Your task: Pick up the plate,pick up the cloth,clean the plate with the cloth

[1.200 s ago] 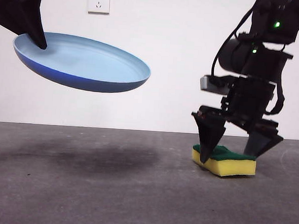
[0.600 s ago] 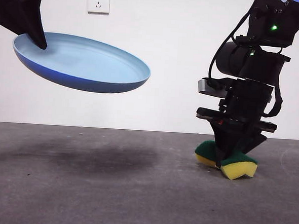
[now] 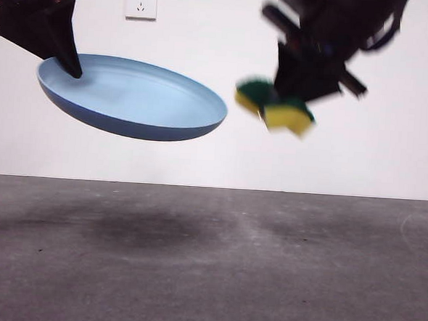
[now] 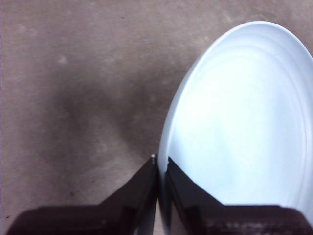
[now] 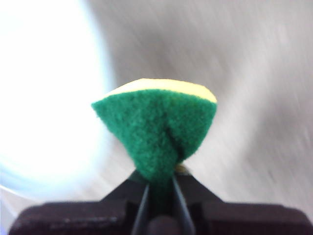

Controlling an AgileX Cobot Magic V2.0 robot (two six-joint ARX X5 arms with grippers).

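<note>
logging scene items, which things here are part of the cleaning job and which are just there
Part of the job:
plate, held by left end effector
sponge, pinched in right end effector

Just there:
wall sockets
table

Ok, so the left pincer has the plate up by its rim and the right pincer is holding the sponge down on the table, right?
Not quite. The left pincer does hold the plate up by its rim, but the sponge is not on the table: the front view shows the right pincer holding it in the air, beside the plate.
</note>
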